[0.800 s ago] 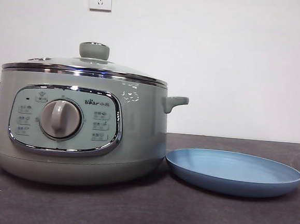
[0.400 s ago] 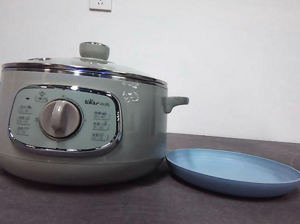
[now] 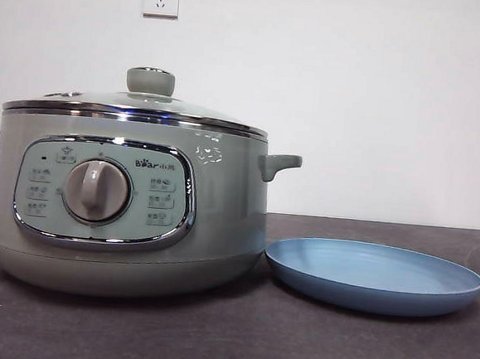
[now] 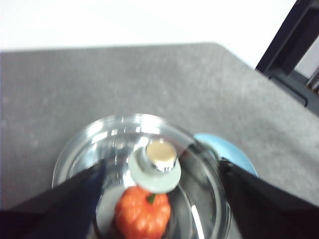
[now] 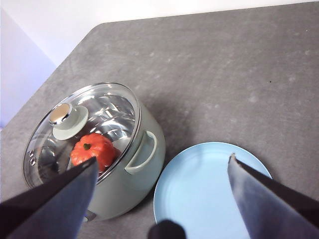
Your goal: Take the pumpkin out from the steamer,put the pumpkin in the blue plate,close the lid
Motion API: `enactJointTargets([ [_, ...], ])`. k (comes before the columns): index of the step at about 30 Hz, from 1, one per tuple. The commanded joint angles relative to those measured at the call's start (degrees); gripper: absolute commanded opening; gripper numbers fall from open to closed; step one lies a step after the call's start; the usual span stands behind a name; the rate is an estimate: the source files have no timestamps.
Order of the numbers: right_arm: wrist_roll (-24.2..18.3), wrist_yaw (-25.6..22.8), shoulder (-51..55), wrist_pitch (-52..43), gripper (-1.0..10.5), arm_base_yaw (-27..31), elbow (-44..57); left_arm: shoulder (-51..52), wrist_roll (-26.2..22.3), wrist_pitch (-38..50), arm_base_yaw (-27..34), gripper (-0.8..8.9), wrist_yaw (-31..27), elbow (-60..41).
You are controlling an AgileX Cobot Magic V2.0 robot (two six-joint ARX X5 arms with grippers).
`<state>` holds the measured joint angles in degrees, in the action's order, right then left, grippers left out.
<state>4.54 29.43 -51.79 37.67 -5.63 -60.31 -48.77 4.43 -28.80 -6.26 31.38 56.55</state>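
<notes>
Sitting closed on the dark tabletop, the steamer [image 3: 130, 204] is seen with the lid [image 3: 138, 105] still seated on its rim and the pumpkin [image 5: 93, 149] shut inside, visible only through the glass. The blue plate [image 3: 374, 275] lies bare just beside the steamer, on the side of the pot's handle. The left gripper [image 4: 162, 199] is held above the steamer with its jaws spread wide, one to each side of the lid's knob [image 4: 155, 167], which lies directly ahead of it and between them; the pumpkin is seen beneath the knob. The right gripper [image 5: 162, 199] is held about as high and back from the steamer, jaws likewise apart, looking down over pot and plate together. Of the two, the left is judged the nearer to the knob and the better aligned for lifting the lid, the step on which the pumpkin's removal depends. Nothing is held by either gripper.
</notes>
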Motion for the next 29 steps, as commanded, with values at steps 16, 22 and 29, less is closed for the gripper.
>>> enactJointTargets([
  [16, 0.09, 0.2, -0.07, -0.15, 4.4, -0.07, -0.11, -25.31, -4.76, -6.45, -18.29, 4.27, -20.04, 16.7],
  [22, 0.09, 0.17, -0.07, -0.15, 4.4, -0.07, -0.11, -31.17, -5.2, -7.32, -20.65, 4.27, -22.49, 16.7],
  [29, 0.09, 0.17, -0.07, -0.15, 4.4, -0.07, -0.11, -34.21, -6.05, -8.85, -21.29, 4.27, -23.39, 16.7],
])
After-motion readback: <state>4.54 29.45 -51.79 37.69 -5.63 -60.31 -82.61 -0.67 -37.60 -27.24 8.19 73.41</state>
